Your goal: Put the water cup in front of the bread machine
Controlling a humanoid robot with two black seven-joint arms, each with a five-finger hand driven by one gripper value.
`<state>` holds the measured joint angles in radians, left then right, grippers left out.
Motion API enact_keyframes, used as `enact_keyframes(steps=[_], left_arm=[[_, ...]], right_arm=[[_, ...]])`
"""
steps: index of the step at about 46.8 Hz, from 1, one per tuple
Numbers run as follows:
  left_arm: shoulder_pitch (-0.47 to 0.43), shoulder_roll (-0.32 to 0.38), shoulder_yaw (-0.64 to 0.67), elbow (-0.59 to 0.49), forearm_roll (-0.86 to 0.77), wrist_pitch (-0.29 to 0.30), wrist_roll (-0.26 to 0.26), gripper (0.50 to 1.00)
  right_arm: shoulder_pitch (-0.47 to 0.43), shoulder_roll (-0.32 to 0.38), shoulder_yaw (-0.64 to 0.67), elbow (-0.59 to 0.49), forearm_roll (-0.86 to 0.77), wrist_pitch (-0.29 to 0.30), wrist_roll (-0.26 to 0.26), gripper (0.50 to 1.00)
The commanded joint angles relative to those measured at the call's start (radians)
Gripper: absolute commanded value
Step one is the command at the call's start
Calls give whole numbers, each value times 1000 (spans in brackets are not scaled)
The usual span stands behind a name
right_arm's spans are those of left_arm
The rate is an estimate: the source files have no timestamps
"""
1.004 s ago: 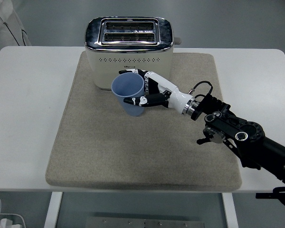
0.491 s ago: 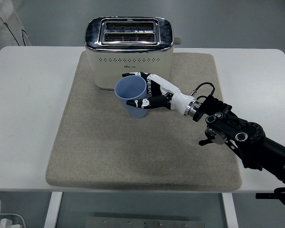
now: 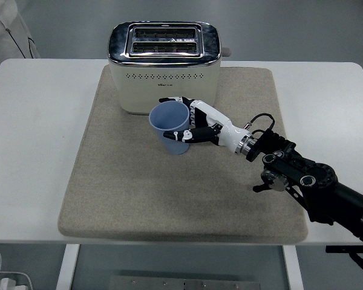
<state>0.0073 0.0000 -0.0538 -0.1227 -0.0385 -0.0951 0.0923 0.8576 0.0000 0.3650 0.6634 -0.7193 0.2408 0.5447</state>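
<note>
Blue cup (image 3: 171, 127) sits upright, mouth up, w/ nothing visible inside, on the beige mat (image 3: 109, 181), just near of the toaster (image 3: 164, 66) and slightly right of its centre. Cup's far rim overlaps the toaster's front face in view; can't tell if they touch. Right hand (image 3: 196, 124) is wrapped round the cup's right side: fingers (image 3: 180, 101) curl behind the far rim, thumb across the near wall, so it has the cup in its grip. Black arm runs from the hand to the near-right, leaving at the right edge. Toaster is cream w/ chrome top, two slots, lever on its right, at the mat's far edge. Mat covers the middle of the white bench (image 3: 30, 121). White fabric shows at far left, off the bench.
</note>
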Motion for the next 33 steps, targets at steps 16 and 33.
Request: enact_keyframes(steps=[16, 33], left_arm=[[0, 0, -1, 0, 0, 0, 0, 1000], [0, 0, 0, 0, 0, 0, 0, 1000]], right_arm=[[-2, 0, 0, 13, 1, 6, 1, 913], [0, 0, 0, 13, 1, 25, 1, 921]])
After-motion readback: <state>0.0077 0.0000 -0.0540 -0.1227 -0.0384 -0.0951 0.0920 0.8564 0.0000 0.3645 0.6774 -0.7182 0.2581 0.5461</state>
